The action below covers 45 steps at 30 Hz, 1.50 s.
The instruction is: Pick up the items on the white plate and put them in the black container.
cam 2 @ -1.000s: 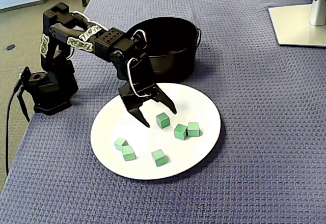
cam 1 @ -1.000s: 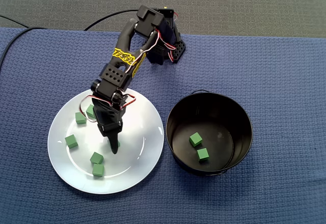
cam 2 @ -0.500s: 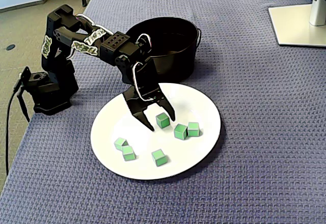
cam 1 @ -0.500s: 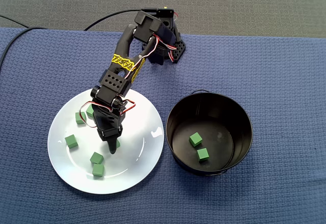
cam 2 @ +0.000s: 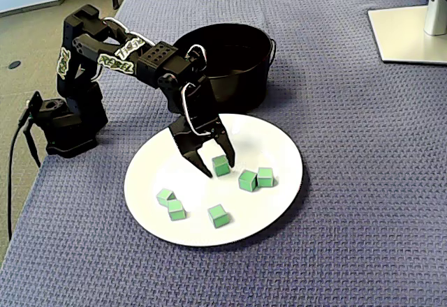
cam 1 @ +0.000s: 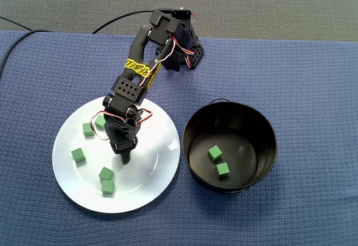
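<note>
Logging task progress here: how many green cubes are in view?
8. Two green cubes lie in the black container. Six sit on the white plate: one between the pincer tips, two beside it, three toward the plate's near edge. None seems hidden.

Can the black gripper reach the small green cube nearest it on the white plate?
Probably yes: the black gripper is open around that small green cube, and the other cubes lie apart.
</note>
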Available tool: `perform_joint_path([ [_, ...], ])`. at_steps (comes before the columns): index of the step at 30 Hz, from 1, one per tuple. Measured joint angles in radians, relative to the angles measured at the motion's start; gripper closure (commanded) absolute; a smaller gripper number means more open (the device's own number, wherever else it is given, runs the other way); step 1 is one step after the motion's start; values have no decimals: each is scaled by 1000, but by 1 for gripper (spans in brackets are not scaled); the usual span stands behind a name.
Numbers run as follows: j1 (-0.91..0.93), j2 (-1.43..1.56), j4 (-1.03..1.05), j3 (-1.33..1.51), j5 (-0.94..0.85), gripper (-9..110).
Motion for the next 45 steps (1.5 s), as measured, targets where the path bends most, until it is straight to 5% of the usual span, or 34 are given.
perform_joint_path([
  [12,-3,100,2,29,2,101],
  [23,18,833,41,176,296,102],
  [27,-130,1135,72,285,443,102],
  [33,-480,1338,100,479,399,102],
  [45,-729,1022,-222,755,212,100],
])
